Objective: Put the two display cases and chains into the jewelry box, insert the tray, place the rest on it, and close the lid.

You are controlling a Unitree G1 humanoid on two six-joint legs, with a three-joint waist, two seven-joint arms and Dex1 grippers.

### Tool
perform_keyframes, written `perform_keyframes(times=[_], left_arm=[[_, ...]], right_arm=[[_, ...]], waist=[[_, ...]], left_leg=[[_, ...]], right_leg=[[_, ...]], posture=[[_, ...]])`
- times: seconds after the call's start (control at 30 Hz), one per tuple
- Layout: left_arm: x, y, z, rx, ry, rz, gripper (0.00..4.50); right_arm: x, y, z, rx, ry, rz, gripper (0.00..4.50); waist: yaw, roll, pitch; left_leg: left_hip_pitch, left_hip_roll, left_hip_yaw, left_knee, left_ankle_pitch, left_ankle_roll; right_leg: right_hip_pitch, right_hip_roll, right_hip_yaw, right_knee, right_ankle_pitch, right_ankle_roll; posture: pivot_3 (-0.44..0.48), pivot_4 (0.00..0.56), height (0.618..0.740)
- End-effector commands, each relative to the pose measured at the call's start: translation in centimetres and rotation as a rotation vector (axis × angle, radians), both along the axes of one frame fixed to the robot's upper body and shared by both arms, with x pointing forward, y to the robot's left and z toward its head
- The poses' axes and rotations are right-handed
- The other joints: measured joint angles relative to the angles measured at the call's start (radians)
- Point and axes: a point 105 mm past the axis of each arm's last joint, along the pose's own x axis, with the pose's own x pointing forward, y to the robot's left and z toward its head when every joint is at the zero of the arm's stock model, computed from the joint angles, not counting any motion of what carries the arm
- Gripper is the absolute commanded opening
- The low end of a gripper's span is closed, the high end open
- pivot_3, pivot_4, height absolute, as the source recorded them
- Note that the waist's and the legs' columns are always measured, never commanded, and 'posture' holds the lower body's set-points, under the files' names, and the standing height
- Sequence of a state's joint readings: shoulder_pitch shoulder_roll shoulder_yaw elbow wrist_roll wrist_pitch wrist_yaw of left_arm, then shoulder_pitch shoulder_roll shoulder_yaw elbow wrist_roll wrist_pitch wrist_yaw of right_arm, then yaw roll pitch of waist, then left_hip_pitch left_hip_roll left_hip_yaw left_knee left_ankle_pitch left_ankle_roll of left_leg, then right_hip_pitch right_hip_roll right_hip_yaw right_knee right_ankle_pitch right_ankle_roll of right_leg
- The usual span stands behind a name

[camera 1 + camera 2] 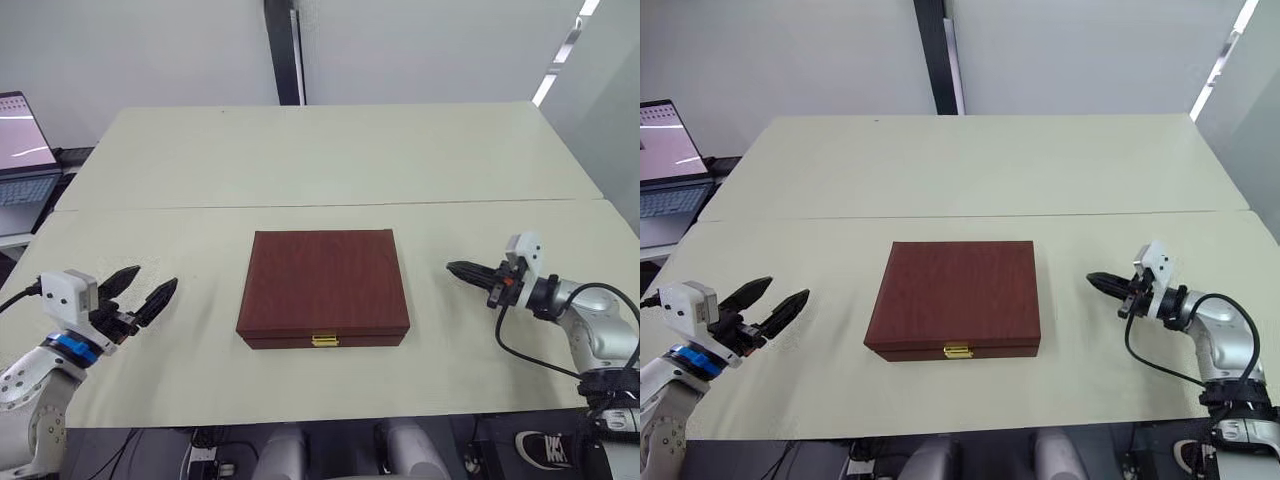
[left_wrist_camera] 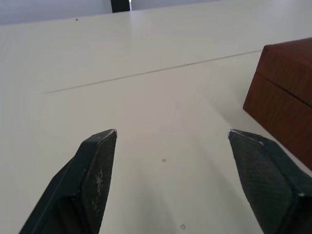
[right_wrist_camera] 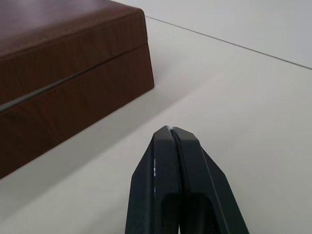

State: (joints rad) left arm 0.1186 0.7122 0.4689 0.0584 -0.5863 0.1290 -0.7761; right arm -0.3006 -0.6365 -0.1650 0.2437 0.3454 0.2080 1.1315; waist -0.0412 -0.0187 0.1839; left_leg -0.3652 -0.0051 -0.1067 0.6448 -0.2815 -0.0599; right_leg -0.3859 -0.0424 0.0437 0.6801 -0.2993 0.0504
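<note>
jewelry box lid down — grippers apart, empty.

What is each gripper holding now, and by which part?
Nothing is held. The left gripper is open and the right gripper is shut on nothing, both apart from the closed jewelry box.

L gripper jaws apart; R gripper jaws together.

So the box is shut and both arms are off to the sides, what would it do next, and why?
Probably nothing more than drawing both arms back. The lid lies flat on the box, and the left gripper, open, and the right gripper, shut, hold nothing.
</note>
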Motion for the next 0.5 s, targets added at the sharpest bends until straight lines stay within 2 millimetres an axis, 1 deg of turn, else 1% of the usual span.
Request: perform_keyframes(times=[0.03, 0.07, 0.17, 0.23, 0.5], left_arm=[[0.2, 1.4, 0.4, 0.041, 0.023, -0.031, 4.48], [0.3, 1.5, 0.4, 0.047, 0.023, -0.035, 4.48], [0.8, 1.9, 0.1, 0.099, 0.047, -0.038, 4.48], [1.0, 1.8, 0.0, 0.093, 0.065, -0.052, 4.48], [1.3, 1.7, -0.1, 0.083, 0.096, -0.070, 4.48]], right_arm=[[-0.4, -2.3, 1.3, -0.023, -0.051, -0.062, 0.00], [-0.5, -2.5, 1.2, -0.026, -0.051, -0.069, 0.00], [-0.8, -4.0, 1.0, -0.054, -0.051, -0.110, 0.00], [-1.1, -4.8, 0.9, -0.072, -0.052, -0.137, 0.00], [-1.5, -5.4, 1.0, -0.079, -0.047, -0.162, 0.00]], waist=[[-0.001, 0.000, 0.000], [-0.001, 0.000, 0.000], [-0.001, 0.000, 0.000], [0.001, 0.000, 0.000], [-0.001, 0.000, 0.000]], left_leg=[[0.000, 0.001, 0.000, 0.000, 0.000, 0.000], [0.000, 0.001, 0.000, 0.000, 0.000, 0.000], [0.000, 0.001, 0.000, 0.000, 0.000, 0.000], [0.000, 0.001, 0.000, 0.000, 0.000, 0.000], [0.000, 0.001, 0.000, 0.000, 0.000, 0.000]], right_leg=[[0.000, 0.001, 0.000, 0.000, 0.000, 0.000], [0.000, 0.001, 0.000, 0.000, 0.000, 0.000], [0.000, 0.001, 0.000, 0.000, 0.000, 0.000], [0.000, 0.001, 0.000, 0.000, 0.000, 0.000], [0.000, 0.000, 0.000, 0.000, 0.000, 0.000]], posture=[[0.000, 0.150, 0.740], [0.000, 0.150, 0.740], [0.000, 0.150, 0.740], [0.000, 0.150, 0.740], [0.000, 0.150, 0.740]])
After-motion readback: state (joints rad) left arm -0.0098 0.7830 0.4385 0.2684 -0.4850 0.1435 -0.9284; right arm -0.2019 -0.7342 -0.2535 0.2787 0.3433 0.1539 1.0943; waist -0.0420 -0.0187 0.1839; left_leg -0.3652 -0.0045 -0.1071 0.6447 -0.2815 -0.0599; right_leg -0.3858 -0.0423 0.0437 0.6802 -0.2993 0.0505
